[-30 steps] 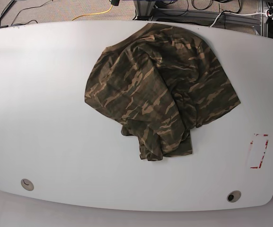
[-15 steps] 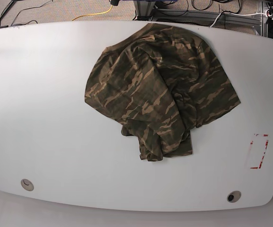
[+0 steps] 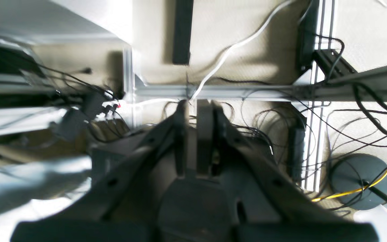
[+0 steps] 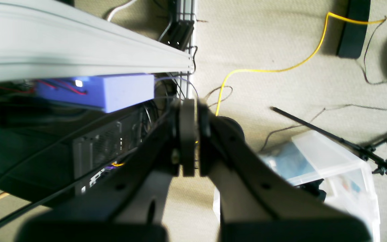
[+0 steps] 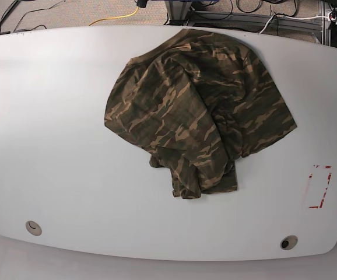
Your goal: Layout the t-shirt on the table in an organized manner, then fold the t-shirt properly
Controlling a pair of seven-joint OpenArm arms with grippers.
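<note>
A: Where's the t-shirt?
B: Crumpled heap on the white worktop, nr the far edge, approx. centre.
A: Fingers?
B: Left gripper fingers pressed together, empty, over floor cables. Right gripper same, closed on nothing.

- The left gripper fills the lower middle of the view, dark and blurred, its jaws pressed nearly together with nothing between them.
- It points down at a beige carpeted floor.
- A white cable runs from the upper right down to a spot just above the fingertips.
- A grey metal rail crosses the view just beyond the jaws.
- Thin black wires tangle on the right; a yellow cable curves past a round dark base.
- A black bar lies on the floor at top centre.
- A corner of the white counter shows at upper left.
</note>
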